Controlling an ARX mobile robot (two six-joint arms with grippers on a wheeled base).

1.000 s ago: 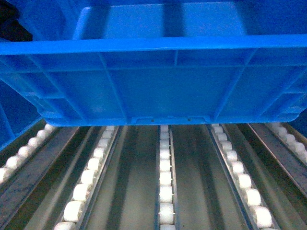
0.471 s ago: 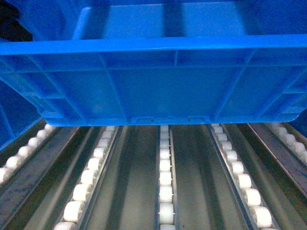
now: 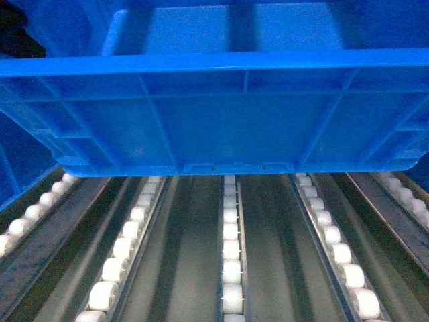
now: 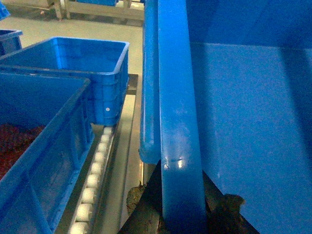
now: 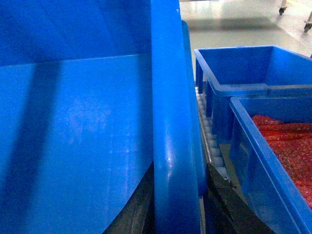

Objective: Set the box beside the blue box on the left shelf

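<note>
Head view was filled by the box point(image 3: 221, 127), ribbed near wall facing the camera, thick rim across the top, smooth inner floor visible above it. The box sat over the left shelf point(image 3: 188, 255), its bottom edge just above or on the rollers, contact could not be told. Shelf was grey metal with 5 visible lengthwise tracks of white roller wheels point(image 3: 231, 268) running toward the camera, dull metal channels between them.

Left wrist view: left gripper point(image 4: 170, 209) at the bottom of the frame, dark fingers point(image 4: 146, 217) on either side of the box's left rim, clamped on it. Left of the held box a neighbouring blue crate point(image 4: 44, 156) sat on the same rack, reddish contents inside, with a roller track between the 2. Beyond that, a second blue crate point(image 4: 78, 73), inside not visible. Pale floor and a bit of metal frame at the top, another blue crate edge at far left.

Right wrist view: right gripper point(image 5: 178, 209) low in frame, dark fingers point(image 5: 229, 204) straddling the box's right rim, closed on it. On the right a blue crate with red contents point(image 5: 278, 156) sat close beside the held box, rollers showing in the gap. Behind it, an empty blue crate point(image 5: 243, 78). Shiny pale concrete floor in the background, caster wheels of some cart at top right
</note>
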